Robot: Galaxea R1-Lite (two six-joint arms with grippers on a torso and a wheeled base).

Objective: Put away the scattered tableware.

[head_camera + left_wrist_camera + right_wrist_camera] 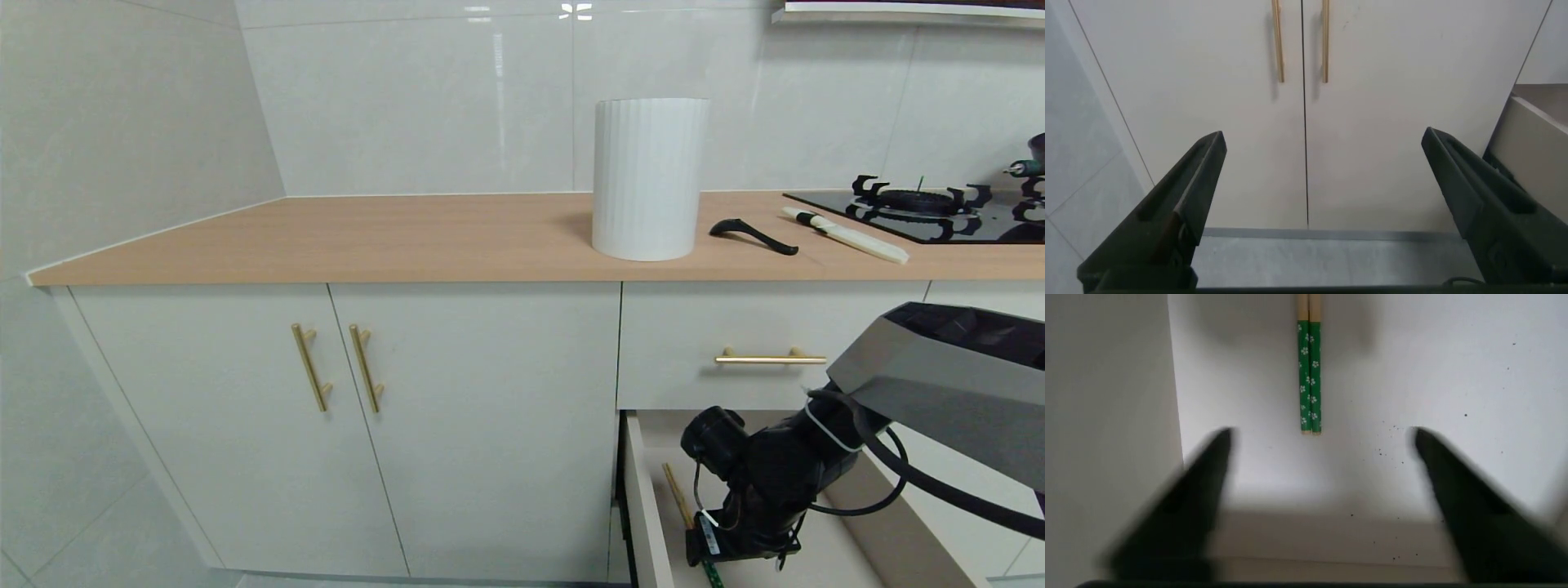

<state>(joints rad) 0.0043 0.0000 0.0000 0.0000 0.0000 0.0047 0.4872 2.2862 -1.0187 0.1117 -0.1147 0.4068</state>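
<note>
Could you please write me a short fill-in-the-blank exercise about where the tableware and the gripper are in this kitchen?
1. The chopsticks lie inside the pulled-out ____.
2. The right gripper, close to them, has its jaws ____.
3. The black utensil lies on the countertop between the white ribbed container and the ____.
Missing words: drawer; open; knife.

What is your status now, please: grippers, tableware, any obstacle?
Left gripper open, at the cabinet doors. Right gripper open over the chopsticks in the drawer. Knife and black utensil lie on the counter.
</note>
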